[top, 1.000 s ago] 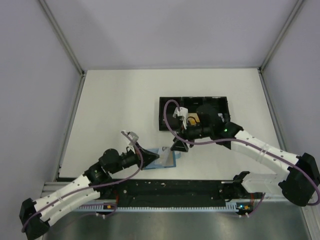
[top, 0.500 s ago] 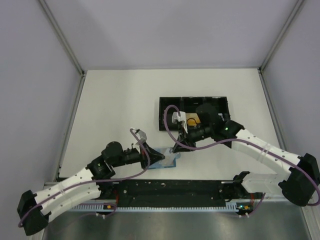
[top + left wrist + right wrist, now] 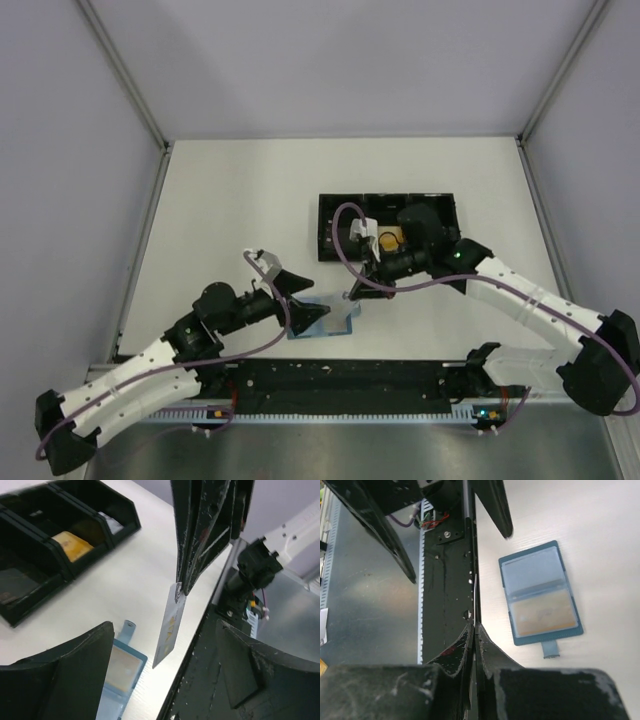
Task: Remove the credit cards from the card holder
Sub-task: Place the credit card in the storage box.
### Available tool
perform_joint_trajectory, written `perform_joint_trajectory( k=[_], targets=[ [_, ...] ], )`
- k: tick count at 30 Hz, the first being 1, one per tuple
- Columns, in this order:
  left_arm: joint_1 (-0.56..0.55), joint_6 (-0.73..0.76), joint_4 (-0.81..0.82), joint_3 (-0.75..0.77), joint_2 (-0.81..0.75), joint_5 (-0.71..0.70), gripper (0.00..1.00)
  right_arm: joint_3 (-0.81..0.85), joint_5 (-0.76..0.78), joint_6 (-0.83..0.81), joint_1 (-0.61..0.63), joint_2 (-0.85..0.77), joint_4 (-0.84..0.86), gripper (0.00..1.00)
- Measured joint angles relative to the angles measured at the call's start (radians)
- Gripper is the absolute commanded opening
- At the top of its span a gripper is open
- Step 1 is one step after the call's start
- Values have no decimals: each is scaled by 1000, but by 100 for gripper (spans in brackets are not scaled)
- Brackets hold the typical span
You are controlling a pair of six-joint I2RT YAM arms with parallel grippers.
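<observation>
Left end effector (image 3: 303,298): jaws spread wide, nothing between them. It hangs high over the near part of the surface (image 3: 230,200), right by the card holder.
Left fingers (image 3: 75,672): dark wedge-shaped pads, one on each side of the left wrist view, well apart.
Right end effector (image 3: 474,627): jaws pressed together on the top edge of a pale card – a thin pinch with no gap showing.
Pale card (image 3: 170,627): light face with a faint gold mark. It hangs down from the right fingertips, tilted, above the surface near the front edge. It is fully out of the holder and not touching it. From the right wrist it shows edge-on, as a thin line.
Card holder (image 3: 540,592): teal-blue, lying open and flat on the surface, both lighter blue inner faces up. It sits just beside the hanging card, between the two end effectors.
Tab (image 3: 550,649): small blue strap sticking out from one short edge of the holder.
Tan-gold card (image 3: 542,614): in one leaf of the holder, behind the window. The other leaf shows only pale blue.
Black tray (image 3: 325,225): long, three compartments, farther back on the surface, well apart from the holder.
Orange-gold card (image 3: 72,546): lies in the tray's middle compartment – loose, not gripped.
</observation>
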Motion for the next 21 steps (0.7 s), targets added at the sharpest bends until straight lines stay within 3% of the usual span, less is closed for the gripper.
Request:
perform_joint_trajectory(
  k=[4, 7, 14, 18, 21],
  targets=[
    [0, -3, -93, 20, -95, -176, 99, -1, 48, 35, -48, -22, -11, 0],
    [0, -3, -206, 74, -156, -348, 99, -1, 109, 81, -106, -49, -34, 0],
    [3, -42, -552, 341, -135, -755, 99, -1, 276, 229, -440, -117, -80, 0],
    [11, -42, -654, 396, -94, -839, 99, 0, 401, 280, -572, -127, -107, 0],
    [41, -35, -700, 396, -50, -809, 99, 4, 494, 296, -622, -121, -130, 0]
  ],
)
